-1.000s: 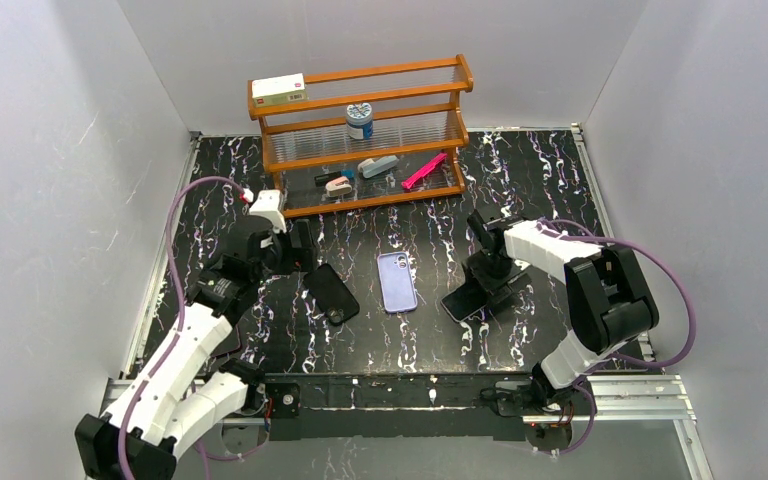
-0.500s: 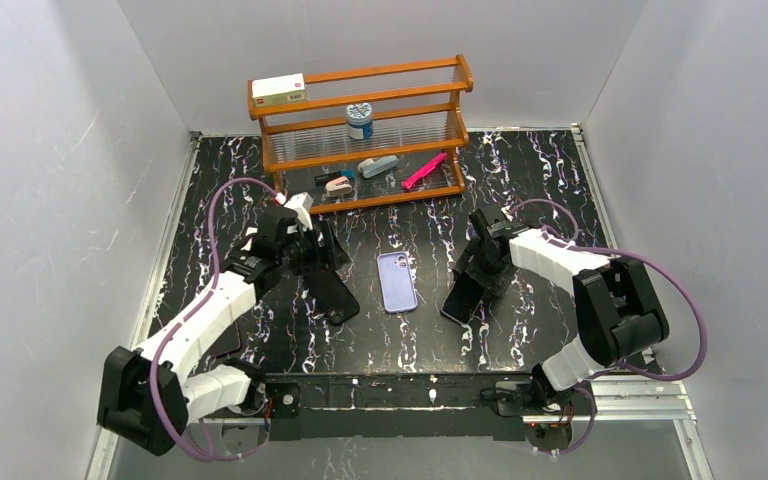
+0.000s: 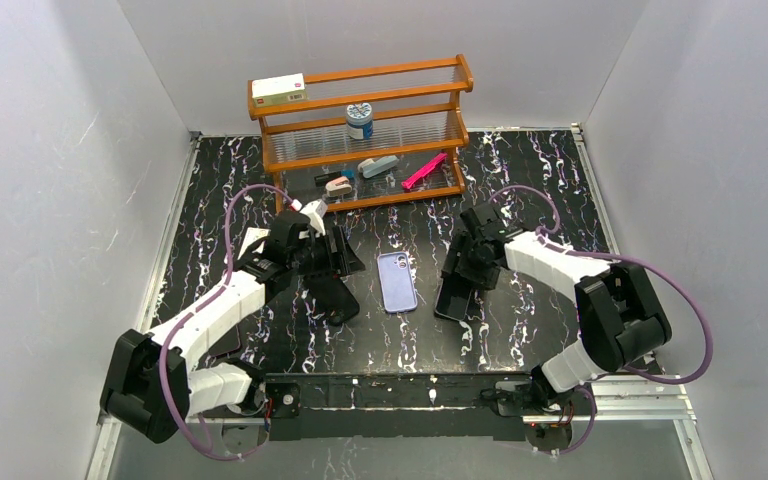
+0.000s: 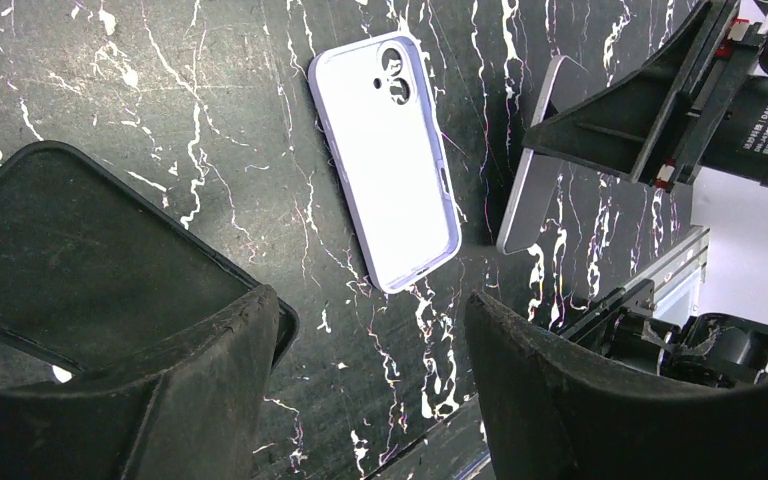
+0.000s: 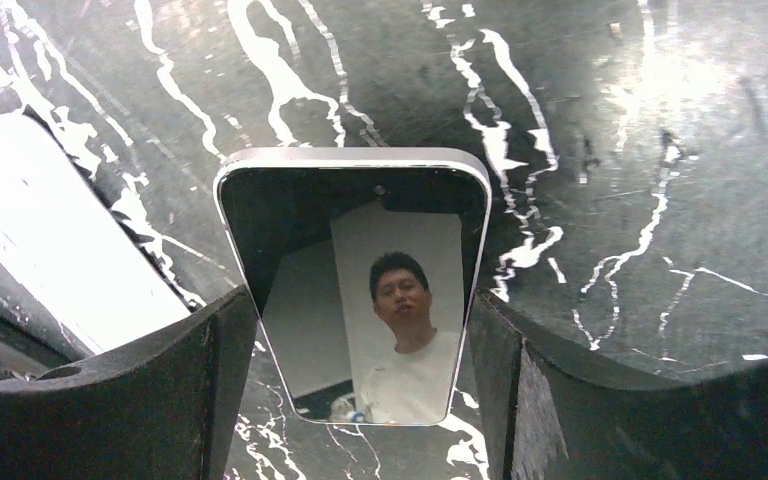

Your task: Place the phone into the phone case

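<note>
I have the phone (image 5: 355, 290) clenched in the right fingers (image 5: 110, 400) — left fingers (image 4: 160, 400) released over the phone case (image 4: 80, 250); insertion outstanding.

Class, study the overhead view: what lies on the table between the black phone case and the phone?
A pale lavender case lies flat between the black phone case and the phone, touching neither. The top and left wrist views show it.

A wooden rack (image 3: 380, 199) stands at the desk's (image 3: 540, 170) far edge, holding a box (image 3: 278, 89), a jar (image 3: 359, 121), staplers (image 3: 378, 166) and a pink tool (image 3: 424, 170). A lavender case (image 3: 396, 281) lies mid-desk.
</note>
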`<act>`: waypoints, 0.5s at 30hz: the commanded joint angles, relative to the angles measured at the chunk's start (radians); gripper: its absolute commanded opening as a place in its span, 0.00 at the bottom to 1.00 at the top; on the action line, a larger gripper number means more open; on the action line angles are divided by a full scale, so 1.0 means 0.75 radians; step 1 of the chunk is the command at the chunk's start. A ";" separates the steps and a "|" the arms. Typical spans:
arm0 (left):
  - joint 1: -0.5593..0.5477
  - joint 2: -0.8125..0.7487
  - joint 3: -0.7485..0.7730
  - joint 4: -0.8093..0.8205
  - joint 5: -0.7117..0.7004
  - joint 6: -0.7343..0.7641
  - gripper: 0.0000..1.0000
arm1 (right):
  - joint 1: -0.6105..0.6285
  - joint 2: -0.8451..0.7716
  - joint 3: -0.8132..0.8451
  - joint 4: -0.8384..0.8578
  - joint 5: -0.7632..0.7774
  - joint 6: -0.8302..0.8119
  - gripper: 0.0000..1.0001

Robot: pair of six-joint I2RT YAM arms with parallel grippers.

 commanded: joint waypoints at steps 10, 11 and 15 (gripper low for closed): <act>-0.007 -0.101 -0.025 -0.058 -0.046 0.061 0.65 | 0.243 0.021 0.221 0.078 0.036 -0.051 0.33; -0.007 -0.110 -0.024 -0.070 -0.057 0.067 0.65 | 0.256 0.025 0.235 0.085 0.035 -0.055 0.33; -0.007 -0.133 -0.020 -0.105 -0.089 0.089 0.66 | 0.287 0.032 0.261 0.155 -0.023 -0.063 0.32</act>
